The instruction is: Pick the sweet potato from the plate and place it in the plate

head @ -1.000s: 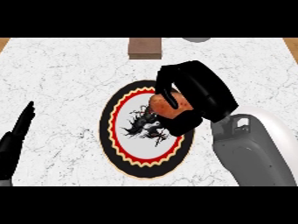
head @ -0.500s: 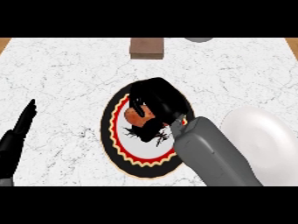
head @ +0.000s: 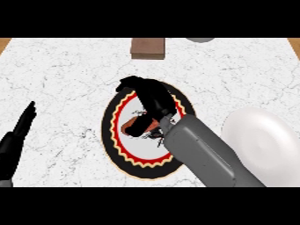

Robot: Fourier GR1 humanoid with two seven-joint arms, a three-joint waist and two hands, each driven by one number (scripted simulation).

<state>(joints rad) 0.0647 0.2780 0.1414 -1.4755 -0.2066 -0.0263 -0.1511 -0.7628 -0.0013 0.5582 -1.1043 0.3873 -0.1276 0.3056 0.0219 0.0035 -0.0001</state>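
The sweet potato [head: 135, 125], reddish brown, lies on the patterned plate [head: 117, 145] with its red, yellow and black rim, left of the plate's middle. My right hand [head: 149, 97] hovers over the far part of that plate. Its fingers stretch up and left, past the potato and not curled round it. The grey right forearm [head: 204, 154] crosses the plate's right side and hides part of it. A plain white plate [head: 266, 147] sits to the right. My left hand [head: 12, 147] rests open near the counter's left edge.
A brown block [head: 148, 48] stands at the counter's far edge, with a grey round object [head: 199, 39] just right of it. Wooden floor shows beyond the marble counter's far corners.
My right arm has swung leftward off the white plate, which now shows whole. The sweet potato, earlier under the curled hand, now lies only partly covered on the patterned plate.
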